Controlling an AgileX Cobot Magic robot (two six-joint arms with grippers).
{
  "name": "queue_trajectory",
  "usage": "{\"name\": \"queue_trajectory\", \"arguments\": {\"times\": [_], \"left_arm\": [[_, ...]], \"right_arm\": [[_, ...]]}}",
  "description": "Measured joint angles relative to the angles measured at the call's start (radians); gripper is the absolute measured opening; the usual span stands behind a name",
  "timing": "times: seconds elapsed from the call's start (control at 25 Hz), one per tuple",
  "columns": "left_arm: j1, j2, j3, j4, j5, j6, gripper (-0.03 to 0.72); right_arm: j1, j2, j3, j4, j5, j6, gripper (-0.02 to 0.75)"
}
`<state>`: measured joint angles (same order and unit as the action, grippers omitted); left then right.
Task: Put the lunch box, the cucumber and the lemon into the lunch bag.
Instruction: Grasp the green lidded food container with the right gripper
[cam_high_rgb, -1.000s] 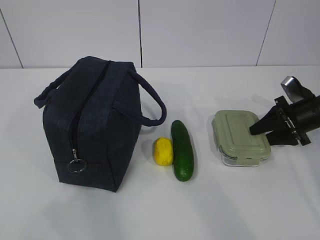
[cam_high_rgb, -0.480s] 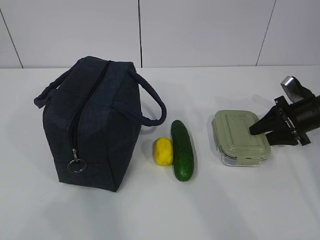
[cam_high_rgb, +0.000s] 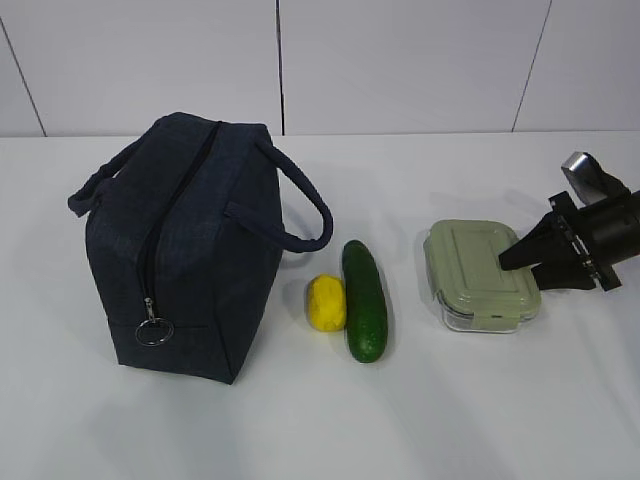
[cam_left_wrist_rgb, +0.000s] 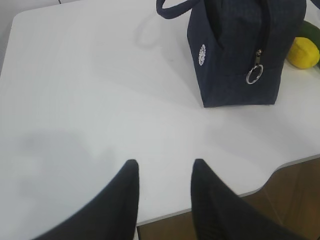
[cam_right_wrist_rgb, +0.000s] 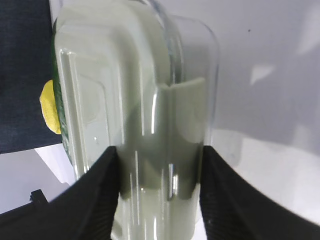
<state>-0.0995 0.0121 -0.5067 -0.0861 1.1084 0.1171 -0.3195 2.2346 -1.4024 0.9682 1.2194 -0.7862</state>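
Lunch bag (cam_high_rgb: 190, 250): dark navy woven cloth, matt, faint weave texture; padded cloth loop handles. Zipper pull ends in a shiny metal ring (cam_high_rgb: 154, 331). A small white stitched or printed emblem (cam_left_wrist_rgb: 202, 54) on one side panel.

Cucumber (cam_high_rgb: 364, 298): dark green skin, glossy, with soft highlights.

Lemon (cam_high_rgb: 326, 302): bright yellow, duller sheen, slightly bumpy skin.

Lunch box (cam_high_rgb: 480, 275): pale sage-green plastic lid, smooth, satin finish with moulded ridges; base clear and glossy, glass or clear plastic, cannot tell which.

Bench (cam_high_rgb: 440, 420): white, smooth, matt top with mild reflections.

Left tool (cam_left_wrist_rgb: 162, 167) and right tool (cam_right_wrist_rgb: 159, 152): black fingers, matt; fine ribbed texture on the right one's fingers (cam_right_wrist_rgb: 235, 200).
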Motion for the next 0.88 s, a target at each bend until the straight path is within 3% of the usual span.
{"name": "queue_trajectory", "arguments": {"times": [0.72, 0.88], "left_arm": [[0.0, 0.0, 0.0, 0.0, 0.0, 0.0, 0.239], [0.0, 0.0, 0.0, 0.0, 0.0, 0.0, 0.239]], "right_arm": [[0.0, -0.008, 0.0, 0.009, -0.007, 0.015, 0.347], [0.0, -0.035, 0.002, -0.001, -0.03, 0.022, 0.27]]}}
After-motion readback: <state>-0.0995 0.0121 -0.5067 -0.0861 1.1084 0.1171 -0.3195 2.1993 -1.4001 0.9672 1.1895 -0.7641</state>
